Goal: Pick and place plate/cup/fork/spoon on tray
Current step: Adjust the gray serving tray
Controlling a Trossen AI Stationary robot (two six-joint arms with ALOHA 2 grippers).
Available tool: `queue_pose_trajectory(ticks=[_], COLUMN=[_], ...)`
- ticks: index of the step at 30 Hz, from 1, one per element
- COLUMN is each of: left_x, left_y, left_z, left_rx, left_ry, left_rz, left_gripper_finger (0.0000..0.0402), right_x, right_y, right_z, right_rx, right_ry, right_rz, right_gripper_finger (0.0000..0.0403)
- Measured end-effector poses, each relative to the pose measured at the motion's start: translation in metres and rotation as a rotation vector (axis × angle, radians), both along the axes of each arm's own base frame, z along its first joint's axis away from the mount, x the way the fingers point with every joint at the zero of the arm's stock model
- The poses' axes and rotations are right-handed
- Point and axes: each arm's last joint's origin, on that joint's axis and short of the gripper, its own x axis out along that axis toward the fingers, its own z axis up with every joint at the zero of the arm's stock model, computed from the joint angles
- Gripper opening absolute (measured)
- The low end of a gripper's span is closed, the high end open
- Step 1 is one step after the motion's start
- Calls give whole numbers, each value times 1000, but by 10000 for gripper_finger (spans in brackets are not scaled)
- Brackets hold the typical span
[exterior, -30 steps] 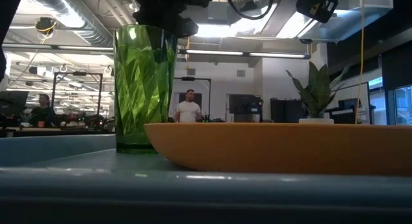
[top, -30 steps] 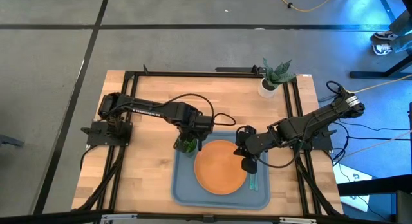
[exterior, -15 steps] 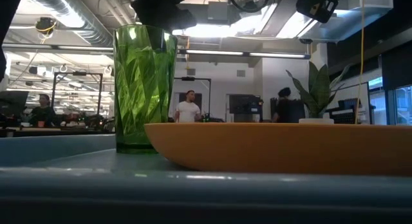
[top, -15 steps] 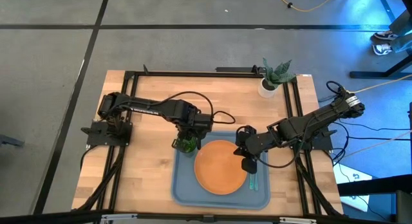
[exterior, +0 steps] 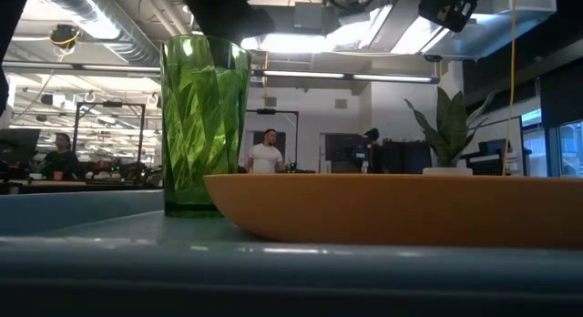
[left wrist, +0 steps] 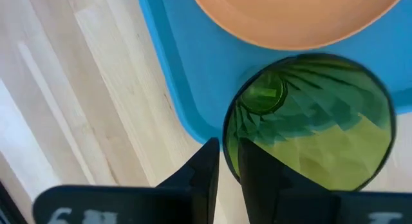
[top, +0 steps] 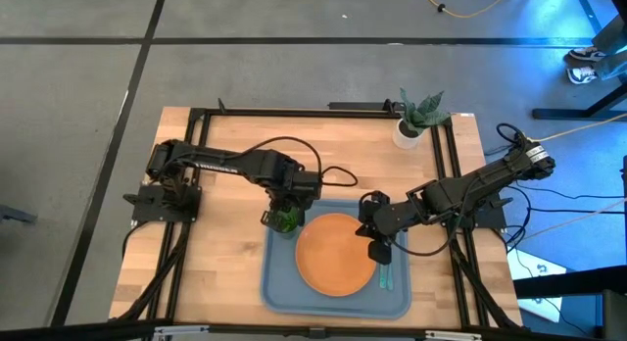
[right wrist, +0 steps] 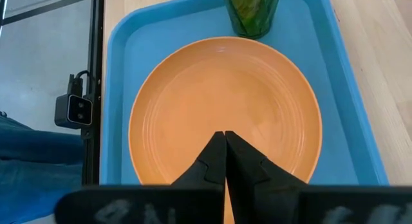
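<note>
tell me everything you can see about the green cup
The cup is a small translucent dark-green tumbler with faceted walls, likely plastic. It stands upright in a corner of the tray, close beside the plate; whether they touch is unclear. It looks empty. The left gripper is above its rim, and no finger is visibly on it.

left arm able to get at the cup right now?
Probably yes. The left gripper sits directly above the cup, which stands upright in the tray corner beside the plate; nothing lies between them.
</note>
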Motion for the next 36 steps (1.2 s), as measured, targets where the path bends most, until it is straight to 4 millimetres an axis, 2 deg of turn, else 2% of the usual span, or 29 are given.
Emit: queue_pose_trajectory(ticks=[10,18,22,26,31,36], left_x=[-6,-13,-24,-36,-47,-60], left_y=[-8,-35,-56,-77,-104,-132], left_z=[11,63,75,75,75,60], left_rx=[-7,-53,-83,-110,-137,-108], left_ry=[-15,-160,-159,-114,-113,-86], left_rz=[8,13,27,104,173,261], left_gripper_finger=[51,51,52,53,49,48], right_x=[-2,-20,-37,-50,-56,-60], right_y=[-1,-9,-17,-22,-25,-28], right_z=[-1,5,3,-14,-42,-65], right_rx=[-8,-32,-29,-32,16,25], right_ry=[18,86,213,359,453,486], right_rz=[0,-46,-153,-267,-327,-351], right_gripper_finger=[3,3,3,3,3,3])
